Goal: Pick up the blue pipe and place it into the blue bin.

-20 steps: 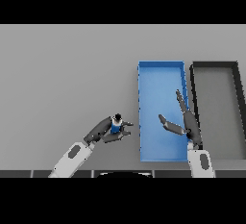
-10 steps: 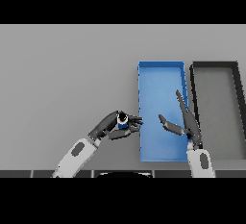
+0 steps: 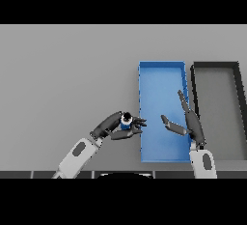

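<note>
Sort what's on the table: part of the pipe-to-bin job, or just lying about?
Job:
- blue pipe, held in the left hand just left of the bin
- blue bin, nothing in it

Lying about:
- dark bin, right of the blue one
- right hand, open, idle over the blue bin

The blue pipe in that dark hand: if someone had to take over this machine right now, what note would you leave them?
Left hand: fingers curled round the small blue pipe, held just left of the blue rectangular bin, close to its left wall.
Right hand: open, fingers straight, holds nothing, over the bin's right side.
A dark grey rectangular bin stands to the right of the blue one.
Done: the pipe is grasped and brought up to the bin.
Left: carry it over the wall, release it inside the blue bin, probably then draw the hand back.
</note>
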